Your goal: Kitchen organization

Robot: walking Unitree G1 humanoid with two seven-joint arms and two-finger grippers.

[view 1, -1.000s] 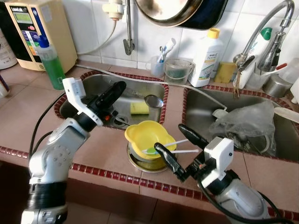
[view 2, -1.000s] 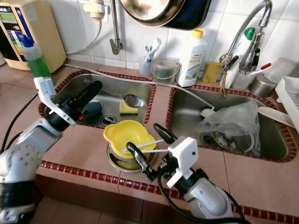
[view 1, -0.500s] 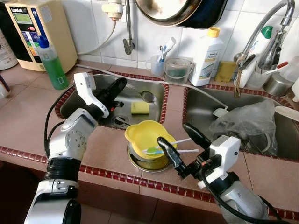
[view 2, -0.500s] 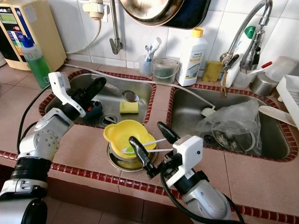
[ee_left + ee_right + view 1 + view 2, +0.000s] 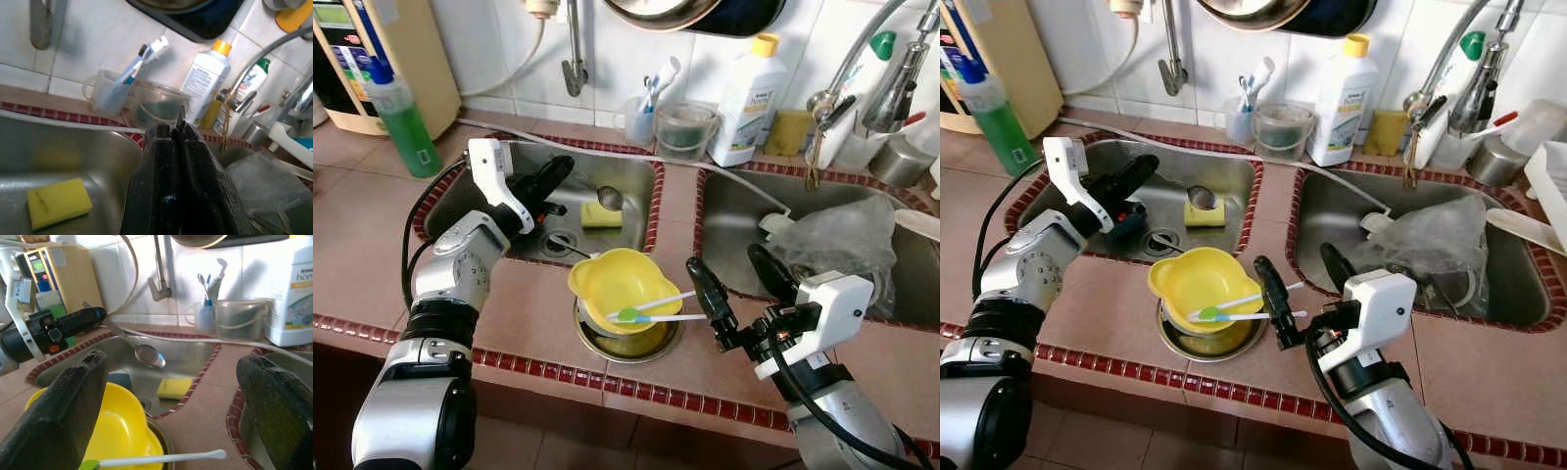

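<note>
1. Holding a metal spoon (image 5: 597, 190) by its handle, the left gripper (image 5: 556, 174) had swung from the near edge of the left sink (image 5: 636, 178) out over the basin, its jaws clamped together on the handle and the spoon bowl hanging just above the yellow sponge (image 5: 602, 214).
2. The right gripper (image 5: 1304, 284) had drawn back to the right of the yellow bowl (image 5: 612, 284), which it had hovered over a second before; its jaws stood wide apart and empty.
3. That suggested the spoon was being carried off for sorting while the bowl stack waited.
4. The yellow bowl sat in a metal dish (image 5: 628, 342) on the bench (image 5: 533, 313) in front of the left sink, with two white-handled utensils (image 5: 658, 309) lying across its right rim.
5. The left arm reached forward, forearm low over the bench and wrist angled toward the far right; the right forearm rose from the near right, jaws pointing far-left.
</note>
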